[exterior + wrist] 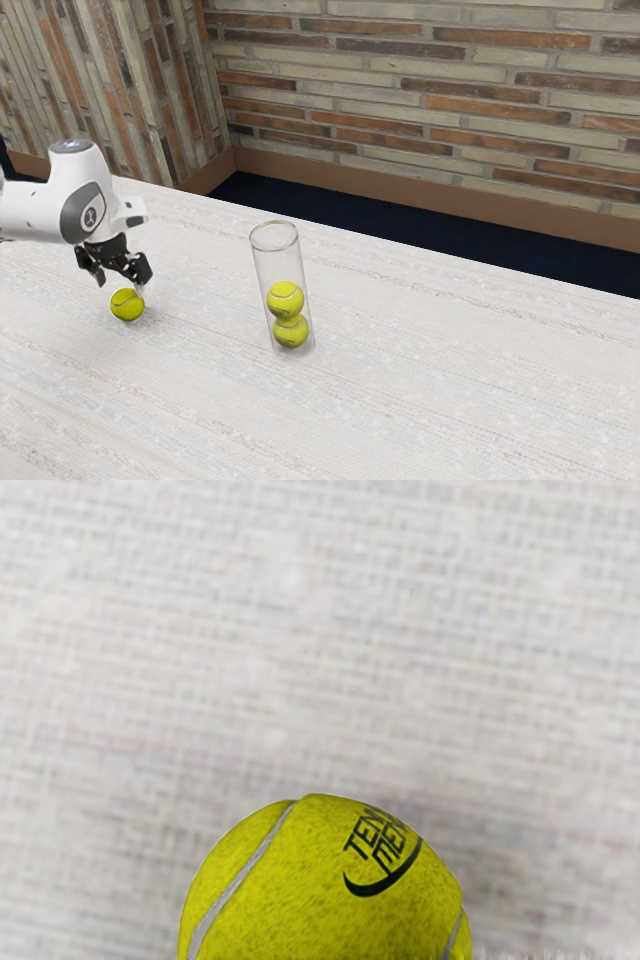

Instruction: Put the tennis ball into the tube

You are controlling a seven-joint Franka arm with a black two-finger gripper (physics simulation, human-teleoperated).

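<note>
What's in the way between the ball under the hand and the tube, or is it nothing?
Nothing I can see stands between the ball and the tube. The tube's wall is tall, though, so the ball should probably go over its top. The two balls inside sit low, leaving space above.

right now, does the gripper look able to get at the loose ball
Probably yes: nothing seems in the way, the gripper hovers open above the loose ball, which lies apart from the tube.
</note>
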